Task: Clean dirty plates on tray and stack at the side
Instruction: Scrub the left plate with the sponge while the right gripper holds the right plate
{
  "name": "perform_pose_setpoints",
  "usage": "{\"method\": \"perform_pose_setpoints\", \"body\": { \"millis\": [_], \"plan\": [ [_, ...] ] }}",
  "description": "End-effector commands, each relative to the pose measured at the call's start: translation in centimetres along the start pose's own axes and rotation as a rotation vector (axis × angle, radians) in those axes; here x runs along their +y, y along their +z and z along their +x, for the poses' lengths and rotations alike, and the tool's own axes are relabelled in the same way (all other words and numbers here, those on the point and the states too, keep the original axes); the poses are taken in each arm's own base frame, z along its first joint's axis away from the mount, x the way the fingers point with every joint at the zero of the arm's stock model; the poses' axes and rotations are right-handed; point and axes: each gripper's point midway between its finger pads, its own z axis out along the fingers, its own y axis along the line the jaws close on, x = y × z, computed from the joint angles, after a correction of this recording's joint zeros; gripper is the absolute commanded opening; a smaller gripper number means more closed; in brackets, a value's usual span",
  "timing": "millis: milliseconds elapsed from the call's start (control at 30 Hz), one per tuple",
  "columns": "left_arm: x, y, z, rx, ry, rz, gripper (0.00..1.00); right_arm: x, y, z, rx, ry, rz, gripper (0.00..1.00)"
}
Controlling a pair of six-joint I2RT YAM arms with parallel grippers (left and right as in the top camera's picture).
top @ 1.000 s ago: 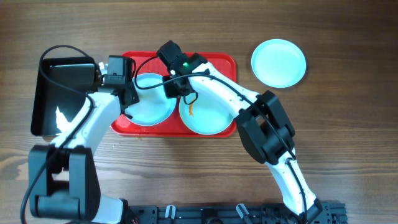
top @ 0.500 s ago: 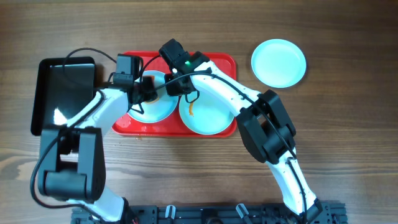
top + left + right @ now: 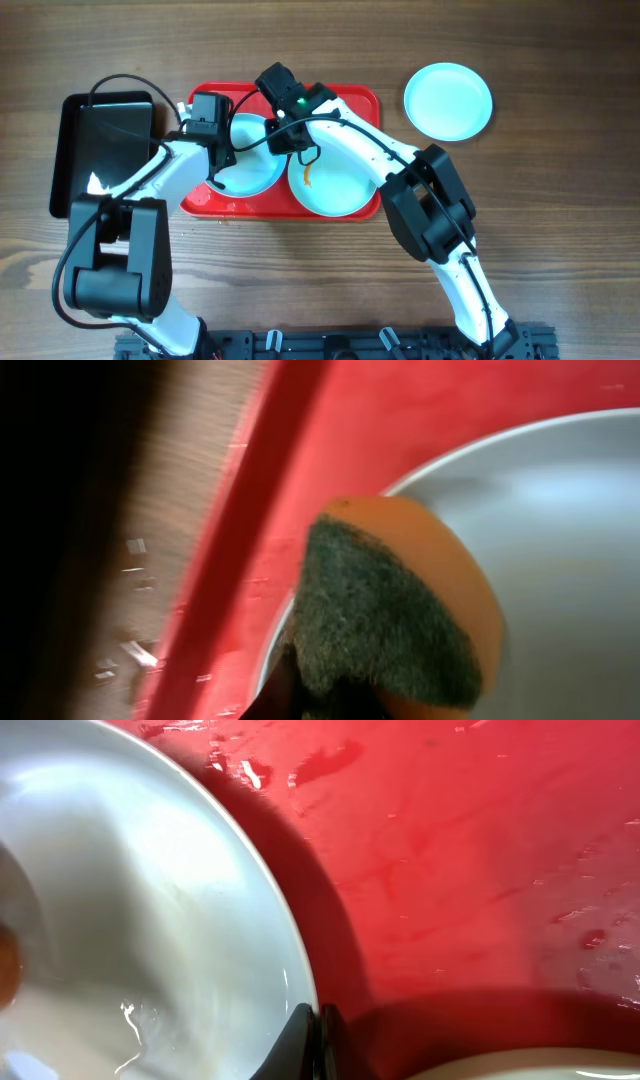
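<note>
On the red tray [image 3: 355, 100] lie two pale aqua plates. My right gripper [image 3: 284, 141] is shut on the right rim of the left plate [image 3: 252, 172]; in the right wrist view its fingertips [image 3: 318, 1032] pinch the rim of that wet plate [image 3: 130, 920]. My left gripper [image 3: 222, 150] is shut on an orange sponge with a dark scouring face [image 3: 400, 600], pressed at the plate's [image 3: 570, 560] left edge. The right plate [image 3: 342, 188] carries an orange smear [image 3: 308, 178]. A third plate [image 3: 448, 100] sits on the table right of the tray.
A black rectangular tray [image 3: 100, 150] lies left of the red tray on the wooden table. Water drops dot the red tray floor [image 3: 480, 870]. Cables loop over both wrists above the tray.
My left arm has swung right from beside the black tray onto the left plate with the sponge, then shifted slightly back left. The right gripper has held still on the rim.
</note>
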Motion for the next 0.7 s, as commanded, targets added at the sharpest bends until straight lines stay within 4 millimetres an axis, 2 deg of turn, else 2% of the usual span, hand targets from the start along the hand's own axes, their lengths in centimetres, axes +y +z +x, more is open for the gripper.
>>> {"method": "perform_pose_setpoints", "body": {
  "millis": [0, 100, 200, 367, 433, 533, 600, 667],
  "plan": [
    [4.5, -0.1, -0.2, -0.041, 0.017, -0.251, 0.04, -0.9, 0.8, 0.1, 0.005, -0.010, 0.041, 0.04],
    [5.4, -1.5, -1.0, -0.079, -0.001, -0.280, 0.04, -0.9, 0.8, 0.1, 0.004, -0.010, 0.041, 0.04],
    [6.4, -4.1, -2.8, -0.173, -0.084, -0.303, 0.04, -0.9, 0.8, 0.1, 0.004, -0.010, 0.041, 0.04],
    [6.6, -8.0, -4.3, -0.250, -0.166, -0.211, 0.04, -0.8, 0.8, -0.1, -0.003, -0.010, 0.037, 0.04],
    [5.6, -8.6, -3.8, -0.218, -0.165, -0.127, 0.04, -0.7, 0.6, -0.3, -0.011, -0.011, 0.033, 0.04],
    [3.4, -8.4, -1.7, -0.107, -0.166, 0.012, 0.04, 0.3, -0.6, -1.4, -0.050, -0.011, -0.004, 0.04],
    [2.0, -8.2, -0.2, -0.031, -0.170, 0.085, 0.04, 1.0, -2.4, -2.6, -0.093, -0.019, -0.026, 0.04],
    [-0.1, -8.2, 1.5, 0.068, -0.168, 0.198, 0.04, 1.4, -5.4, -4.6, -0.179, -0.047, -0.018, 0.04]
  ]
}}
